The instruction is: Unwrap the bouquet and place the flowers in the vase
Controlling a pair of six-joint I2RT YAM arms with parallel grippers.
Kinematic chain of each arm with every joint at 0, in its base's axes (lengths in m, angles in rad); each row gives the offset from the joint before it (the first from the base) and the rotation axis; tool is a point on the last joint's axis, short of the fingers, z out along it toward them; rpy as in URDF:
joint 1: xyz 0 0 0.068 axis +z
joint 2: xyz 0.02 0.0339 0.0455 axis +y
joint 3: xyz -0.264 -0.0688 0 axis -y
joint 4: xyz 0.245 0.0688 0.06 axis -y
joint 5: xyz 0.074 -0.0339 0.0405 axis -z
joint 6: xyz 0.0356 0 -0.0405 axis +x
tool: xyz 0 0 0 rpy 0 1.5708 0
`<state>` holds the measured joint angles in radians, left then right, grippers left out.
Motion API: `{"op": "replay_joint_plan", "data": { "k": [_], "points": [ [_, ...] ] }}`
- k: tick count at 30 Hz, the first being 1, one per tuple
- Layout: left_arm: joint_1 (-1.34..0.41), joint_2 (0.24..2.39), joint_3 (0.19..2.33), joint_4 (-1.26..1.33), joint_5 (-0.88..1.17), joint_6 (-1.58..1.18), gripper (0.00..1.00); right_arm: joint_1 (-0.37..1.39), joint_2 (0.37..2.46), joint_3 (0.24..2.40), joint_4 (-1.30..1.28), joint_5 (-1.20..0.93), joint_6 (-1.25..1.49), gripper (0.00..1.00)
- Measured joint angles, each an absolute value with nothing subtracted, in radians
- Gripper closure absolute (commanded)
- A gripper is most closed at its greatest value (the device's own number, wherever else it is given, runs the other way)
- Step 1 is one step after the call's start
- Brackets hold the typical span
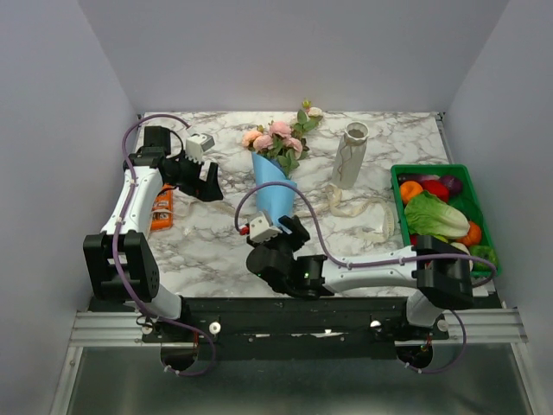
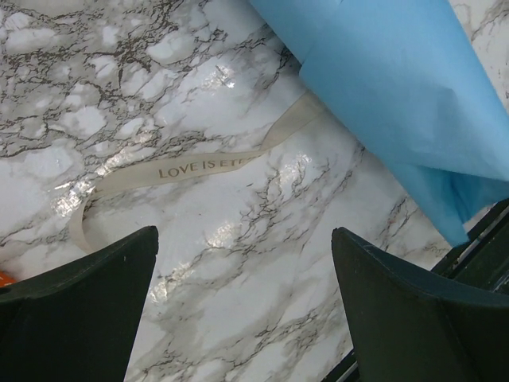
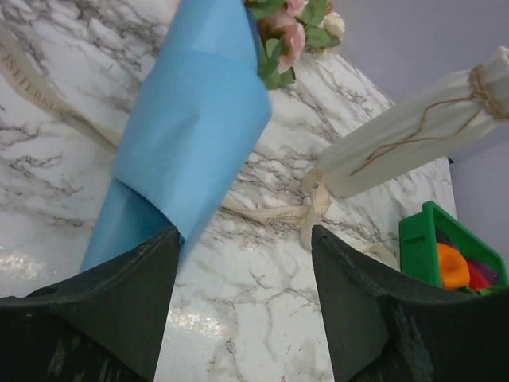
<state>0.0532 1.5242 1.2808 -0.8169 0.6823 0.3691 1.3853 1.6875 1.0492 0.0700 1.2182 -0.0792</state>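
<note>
Bouquet [image 1: 272, 186] lies on the marble table [image 1: 207, 242] between my two arms, its narrow end toward me and the flowers [image 1: 275, 138] at the far end, pink and peach heads with green leaves. The blue paper [image 3: 187, 135] is wrapped round the stems as a cone. My right gripper [image 3: 244, 231] is raised over the cone's narrow end. Its fingers are spread with bare marble between them, the paper's tip just beside my left-hand finger [image 3: 119, 302], and nothing is pinched. My left gripper [image 2: 242, 239] hangs over the table on the bouquet's left side, fingers spread wide and holding nothing. A beige ribbon [image 2: 199, 167] with printed lettering runs out from under the paper ahead of it. The vase [image 1: 348, 156] stands upright to the right of the bouquet, apart from it, with more ribbon looped loosely on the table at its foot. A green crate [image 1: 428, 167] of toy produce sits at the far right.
</note>
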Motion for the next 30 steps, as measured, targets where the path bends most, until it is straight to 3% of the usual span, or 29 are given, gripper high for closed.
{"op": "replay_joint_plan", "data": {
  "k": [7, 14, 19, 25, 30],
  "points": [
    [0.053, 1.524, 1.281, -0.818, 0.692, 0.369, 0.01, 1.385, 1.601, 1.037, -0.123, 1.272, 0.154, 0.14],
    [0.039, 1.524, 1.281, -0.818, 0.694, 0.362, 0.01, 1.344, 1.665, 1.23, -0.885, 1.284, 0.938, 0.04],
    [0.001, 1.524, 1.281, -0.818, 0.697, 0.348, 0.01, 1.324, 1.694, 1.212, -1.176, 1.266, 1.37, 0.03],
    [-0.038, 1.524, 1.281, -0.817, 0.697, 0.336, 0.01, 1.347, 1.636, 1.198, -1.309, 1.277, 1.539, 0.0],
    [-0.041, 1.524, 1.282, -0.817, 0.697, 0.33, 0.01, 1.435, 1.635, 1.281, -1.332, 1.325, 1.483, 0.0]
  ]
}}
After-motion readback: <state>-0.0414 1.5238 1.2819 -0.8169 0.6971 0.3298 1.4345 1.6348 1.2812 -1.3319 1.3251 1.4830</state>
